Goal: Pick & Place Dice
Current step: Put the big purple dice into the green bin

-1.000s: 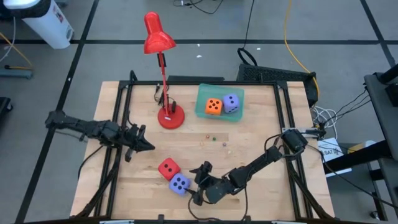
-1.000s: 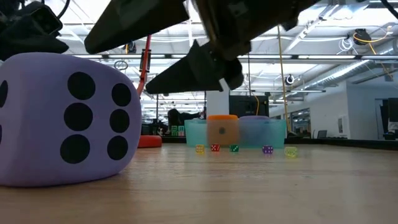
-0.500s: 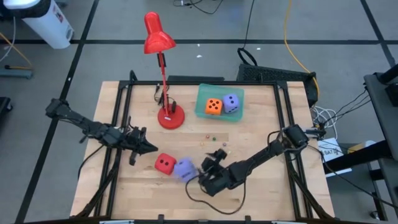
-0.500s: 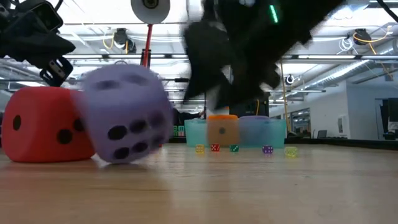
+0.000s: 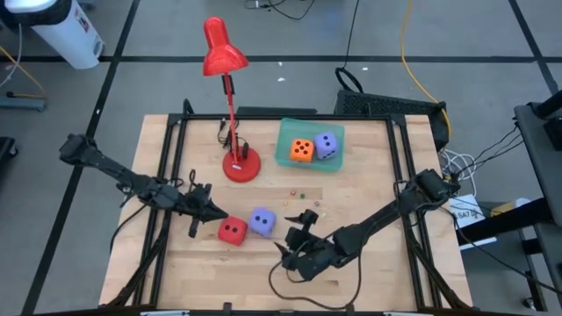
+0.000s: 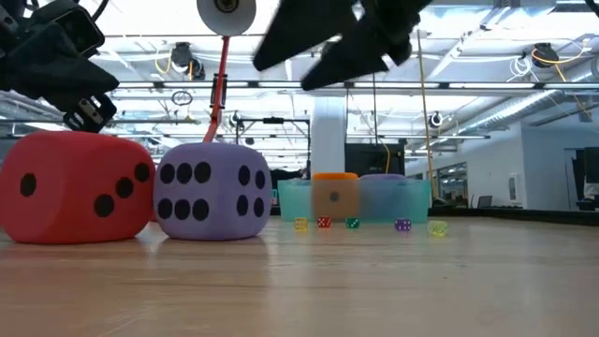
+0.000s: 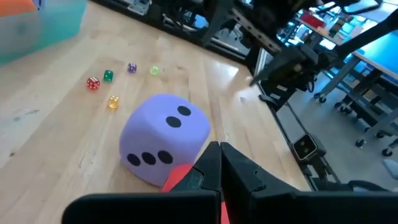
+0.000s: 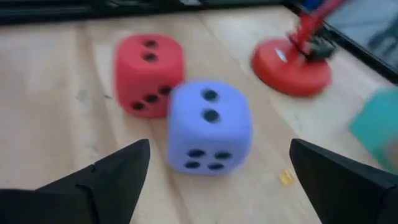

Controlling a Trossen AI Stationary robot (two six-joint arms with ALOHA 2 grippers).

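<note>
Two soft foam dice, red cube (image 5: pixel 232 231) and lavender cube (image 5: pixel 261 221), touching on wooden desk (image 5: pixel 369 175).
Light, squashy, prone to rolling; best pinched across opposite flat faces; right gripper (image 5: pixel 297 237) spread wide, empty; left gripper (image 5: pixel 209 211) clenched, empty.

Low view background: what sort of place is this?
Likely a robotics lab or open workshop: exposed ceiling ducts and strip lights behind, cables across the taped floor, a wooden table in a black frame.

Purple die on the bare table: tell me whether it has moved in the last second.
Yes. The purple die shifted up the table toward the red lamp base, ending beside the red die.
</note>
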